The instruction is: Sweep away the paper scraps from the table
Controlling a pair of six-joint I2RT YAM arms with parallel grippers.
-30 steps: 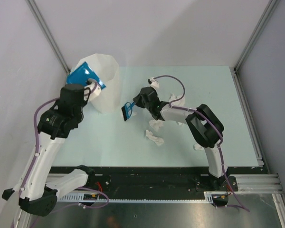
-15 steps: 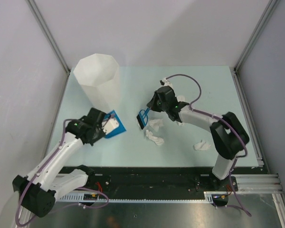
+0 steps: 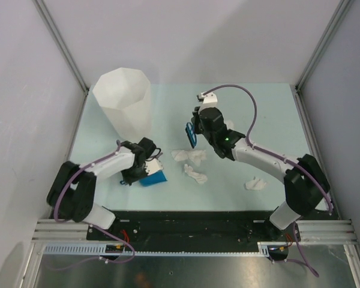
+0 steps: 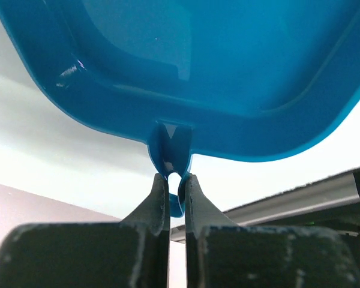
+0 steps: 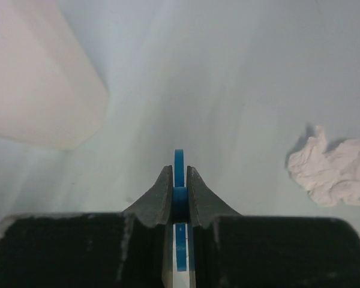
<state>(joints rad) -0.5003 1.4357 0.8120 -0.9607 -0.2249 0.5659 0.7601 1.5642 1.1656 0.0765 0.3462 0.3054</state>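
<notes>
My left gripper (image 3: 145,166) is shut on the handle of a blue dustpan (image 3: 153,177), held low over the mint-green table (image 3: 168,108) at the front left; the pan fills the left wrist view (image 4: 186,66) and looks empty. My right gripper (image 3: 195,133) is shut on a small blue brush (image 3: 191,134), seen edge-on in the right wrist view (image 5: 179,168), raised behind the scraps. White paper scraps lie at table centre (image 3: 189,156), just in front of that (image 3: 195,174), and at the right (image 3: 255,184). One scrap shows in the right wrist view (image 5: 333,171).
A tall white faceted bin (image 3: 126,102) stands at the back left and shows in the right wrist view (image 5: 39,84). Grey walls border the table; a black rail (image 3: 192,219) runs along its front edge.
My left arm brought the dustpan from the bin's mouth down to the table front left. My right gripper moved the brush right and back, behind the central scraps.
</notes>
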